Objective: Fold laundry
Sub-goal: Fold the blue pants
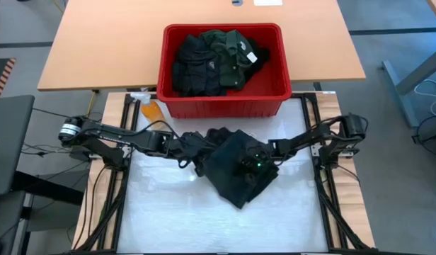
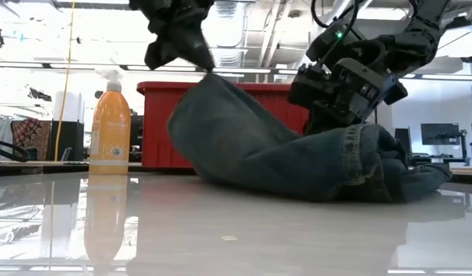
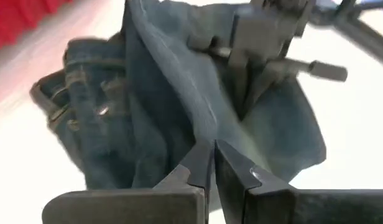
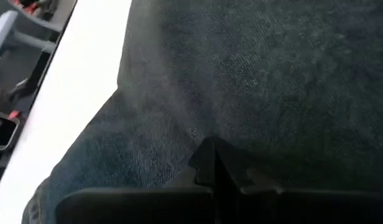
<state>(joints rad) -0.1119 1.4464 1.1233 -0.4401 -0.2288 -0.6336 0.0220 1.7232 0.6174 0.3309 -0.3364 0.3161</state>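
The left gripper (image 3: 211, 163) has its fingers pressed together on a fold of the jeans (image 2: 297, 157), pinching the denim edge and holding it lifted off the desk (image 1: 168, 212), so that in the low view the cloth rises in a peak toward the gripper at the top of the picture. The right gripper (image 4: 214, 165) is likewise closed, its fingers nipped on the denim at the other side of the garment, down close to the cloth.

The jeans lie in the middle of the white desk, just in front of the red basket (image 1: 225, 106), bunched into a rough heap: one part held up, the waistband with its belt loops and rivet crumpled to one side, a cuffed hem lying on the surface. They are dark blue denim, heavy and stiff enough to hold a ridge where they are lifted.

As for progress, I judge the task barely begun. This one garment is out and held by both arms but is neither flat nor folded, and no finished fold lies anywhere on the desk. The rest of the laundry (image 1: 214, 60), black and dark green garments with a white label showing, sits piled in the basket. An orange spray bottle (image 2: 110, 126) stands beside the basket.
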